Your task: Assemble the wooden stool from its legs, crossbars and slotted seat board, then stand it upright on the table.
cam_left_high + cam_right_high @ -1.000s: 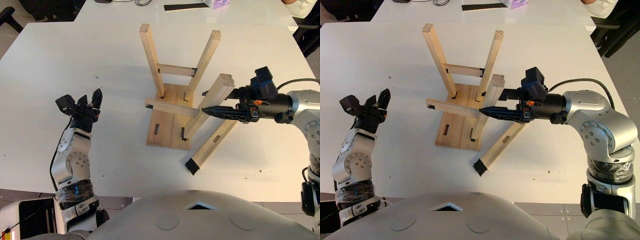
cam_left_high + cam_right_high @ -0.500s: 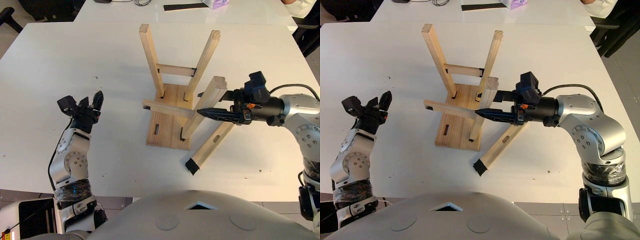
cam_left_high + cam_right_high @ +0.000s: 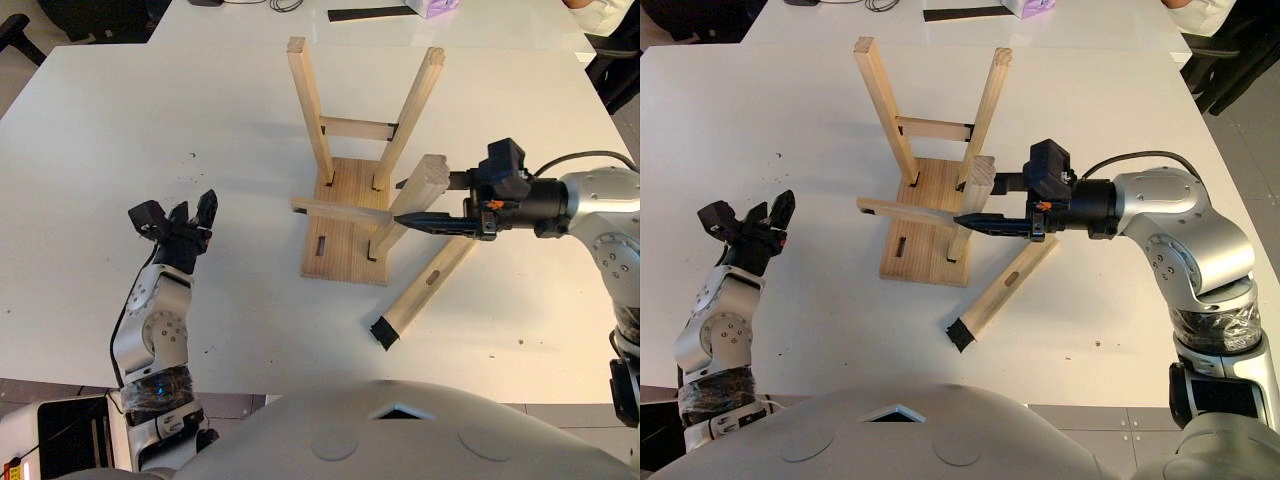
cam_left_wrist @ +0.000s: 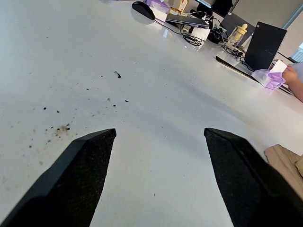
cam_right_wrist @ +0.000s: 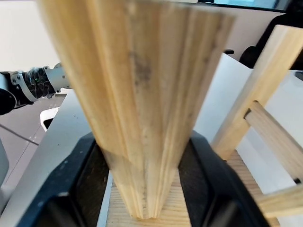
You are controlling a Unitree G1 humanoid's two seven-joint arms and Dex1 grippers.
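Observation:
The slotted seat board (image 3: 338, 240) lies flat on the white table (image 3: 150, 120). Two legs (image 3: 309, 110) (image 3: 411, 115) stand in its far corners, joined by a crossbar (image 3: 357, 128). My right gripper (image 3: 402, 203) is shut on a third leg (image 3: 422, 186), which leans with its foot at the board's near right corner. A crossbar (image 3: 335, 209) sticks out leftward from that leg. In the right wrist view this leg (image 5: 142, 94) sits between the black fingers (image 5: 75, 189). A fourth leg (image 3: 428, 286) lies on the table, right of the board. My left gripper (image 3: 180, 214) stands open over bare table, far left of the stool.
The lying leg has a black cap (image 3: 381, 333) at its near end. A second table (image 3: 400, 20) with cables and a tissue pack (image 3: 435, 6) stands behind. Dark specks (image 4: 61, 127) dot the table under the left gripper. Bare tabletop stretches left of the board.
The right gripper has tipped the held leg more upright, its foot still near the board's corner. The board with its two legs has shifted slightly right and away. The left gripper has sunk a little.

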